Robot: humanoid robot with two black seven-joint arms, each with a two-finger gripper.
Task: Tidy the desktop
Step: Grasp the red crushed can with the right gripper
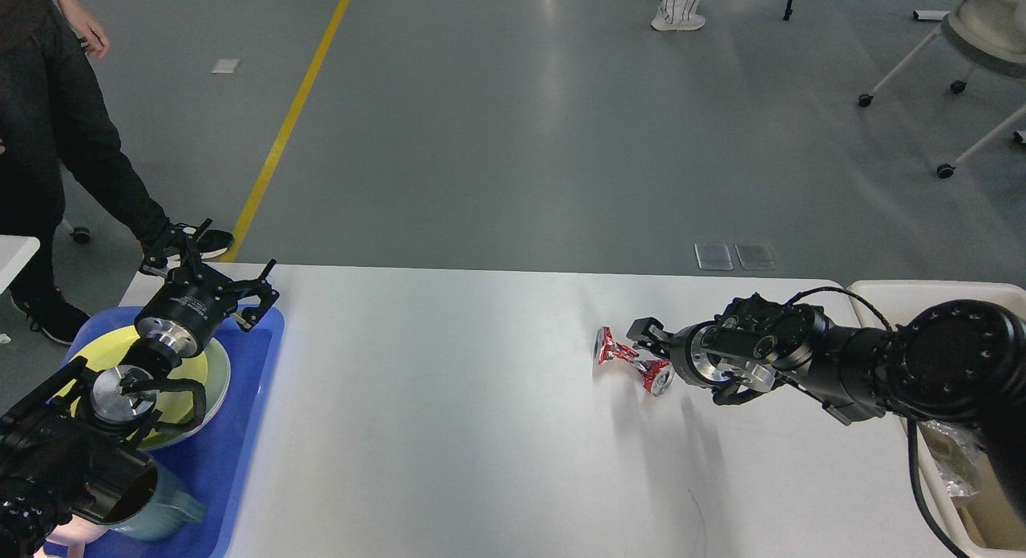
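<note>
The white desktop point(449, 430) fills the lower part of the head view. A crushed red can point(628, 359) lies on it, right of centre. My right gripper point(651, 351) is low over the table at the can's right end. Its jaws are apart: one finger point(644, 331) shows just above the can, the other is hidden behind it. My left gripper point(212, 263) is open and empty over the far edge of the blue tray point(240, 446).
The blue tray at the left holds a yellow-green bowl point(204, 374) and a teal cup point(160, 510). A cream bin point(946, 297) with crumpled plastic stands off the table's right end. A person point(56, 125) stands by the far left corner.
</note>
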